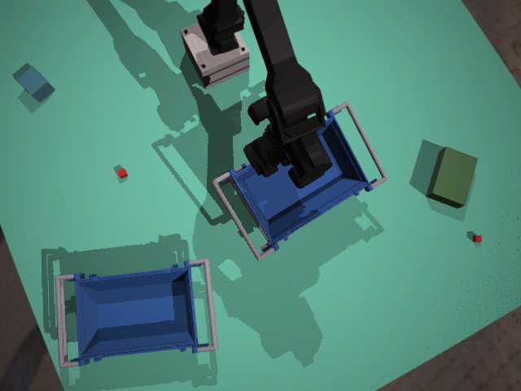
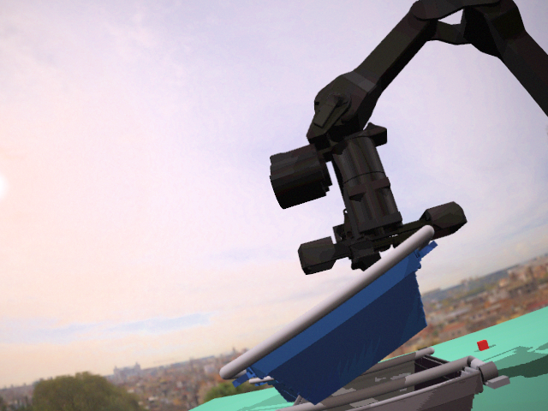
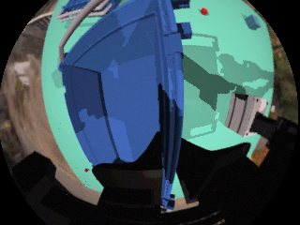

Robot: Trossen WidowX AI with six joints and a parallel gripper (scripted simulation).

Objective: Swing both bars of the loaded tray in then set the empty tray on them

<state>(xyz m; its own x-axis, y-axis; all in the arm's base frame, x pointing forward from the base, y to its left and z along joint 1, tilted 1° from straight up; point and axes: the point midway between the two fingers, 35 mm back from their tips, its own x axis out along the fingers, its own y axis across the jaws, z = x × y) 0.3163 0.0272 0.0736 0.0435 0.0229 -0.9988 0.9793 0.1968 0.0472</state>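
The empty blue tray (image 1: 269,189) (image 2: 354,345) (image 3: 128,94) hangs tilted in the air, its wire bars swung out beyond its ends. My gripper (image 1: 283,161) (image 2: 365,266) (image 3: 163,134) is shut on its long side wall. The grey loaded tray (image 2: 436,399) stands below it on the table, mostly hidden. In the exterior view its near bar (image 2: 415,378) and far bar (image 2: 409,356) appear to lie in across its top. The low edge of the blue tray is close over these bars; whether they touch cannot be told. The load is hidden.
A second blue tray (image 1: 193,311), empty with bars out, stands at the lower left in the top view. A green block (image 1: 452,177) lies right, a blue block (image 1: 33,81) (image 3: 253,22) upper left. Small red cubes (image 1: 121,173) (image 1: 477,238) lie either side. The robot base (image 1: 227,67) is behind.
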